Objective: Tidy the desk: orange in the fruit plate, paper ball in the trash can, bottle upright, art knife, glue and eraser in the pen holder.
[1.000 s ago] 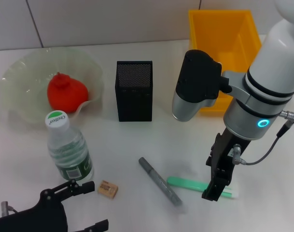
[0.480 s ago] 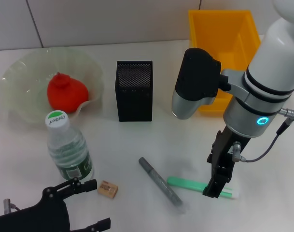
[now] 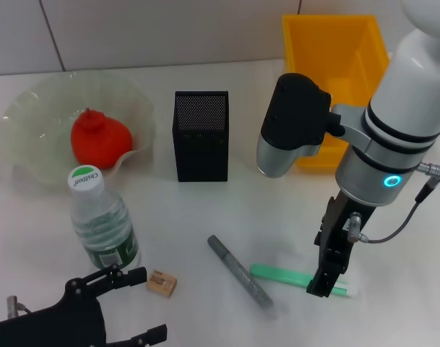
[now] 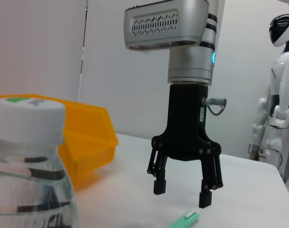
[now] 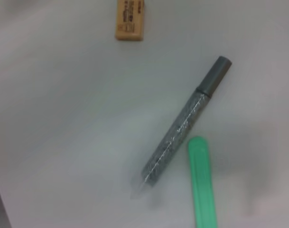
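My head camera looks forward and down over the whole table [image 3: 205, 217]. My left wrist camera sits low, facing across it, the bottle [image 4: 28, 171] close up. My right wrist camera looks straight down, near. All three share the green stick [image 3: 288, 277].

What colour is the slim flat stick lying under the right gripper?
Mint green, white-tipped: the slim flat stick shows best in the head view, below the right gripper.

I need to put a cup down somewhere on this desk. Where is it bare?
Bare: between the pen holder and trash can, though the right arm overhangs it, and behind the pen holder. Crowded: near edge, with bottle, eraser, grey glue stick, green art knife, and the open right gripper.
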Controlling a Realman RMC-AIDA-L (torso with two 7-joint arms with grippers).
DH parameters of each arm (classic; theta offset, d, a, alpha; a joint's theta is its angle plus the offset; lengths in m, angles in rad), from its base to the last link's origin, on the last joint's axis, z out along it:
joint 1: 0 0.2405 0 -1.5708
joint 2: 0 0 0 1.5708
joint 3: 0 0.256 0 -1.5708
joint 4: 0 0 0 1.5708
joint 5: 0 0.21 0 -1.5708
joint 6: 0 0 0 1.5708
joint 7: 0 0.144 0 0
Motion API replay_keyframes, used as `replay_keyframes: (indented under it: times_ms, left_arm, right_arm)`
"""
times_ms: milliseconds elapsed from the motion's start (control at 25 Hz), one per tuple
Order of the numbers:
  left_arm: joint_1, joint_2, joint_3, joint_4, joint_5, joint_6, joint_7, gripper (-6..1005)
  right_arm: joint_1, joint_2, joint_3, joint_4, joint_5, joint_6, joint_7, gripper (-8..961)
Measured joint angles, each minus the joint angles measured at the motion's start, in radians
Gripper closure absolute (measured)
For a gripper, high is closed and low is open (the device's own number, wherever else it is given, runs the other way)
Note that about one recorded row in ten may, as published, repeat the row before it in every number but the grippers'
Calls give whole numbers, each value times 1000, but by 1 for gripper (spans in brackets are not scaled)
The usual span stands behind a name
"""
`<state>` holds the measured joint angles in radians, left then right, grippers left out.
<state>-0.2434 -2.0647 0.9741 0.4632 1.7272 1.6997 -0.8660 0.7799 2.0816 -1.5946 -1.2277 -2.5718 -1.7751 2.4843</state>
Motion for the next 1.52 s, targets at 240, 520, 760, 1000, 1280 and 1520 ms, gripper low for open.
replay_keyframes:
  times_ms: [240, 520, 760, 1000, 1280, 1520]
  left_arm:
    - [-3, 0, 0, 0, 0, 0, -1, 157]
    - [-10, -2, 2, -4, 0, -16, -1, 157]
    - [-10, -2, 5, -4, 0, -21, -1, 158]
    - [-11, -2, 11, -2, 0, -23, -1, 158]
    - [-15, -3, 11, -3, 0, -27, -1, 158]
    - [-19, -3, 11, -5, 0, -34, -1, 158]
  right_arm:
    - [1, 0, -1, 6, -1, 1, -6, 112]
    - [8, 0, 4, 3, -1, -6, -7, 113]
    - [10, -2, 15, -3, -1, -11, -4, 113]
    - [14, -3, 33, -6, -8, -17, -4, 113]
    - [21, -3, 30, -7, -35, -17, -12, 113]
    - [22, -2, 25, -6, -36, -16, -18, 113]
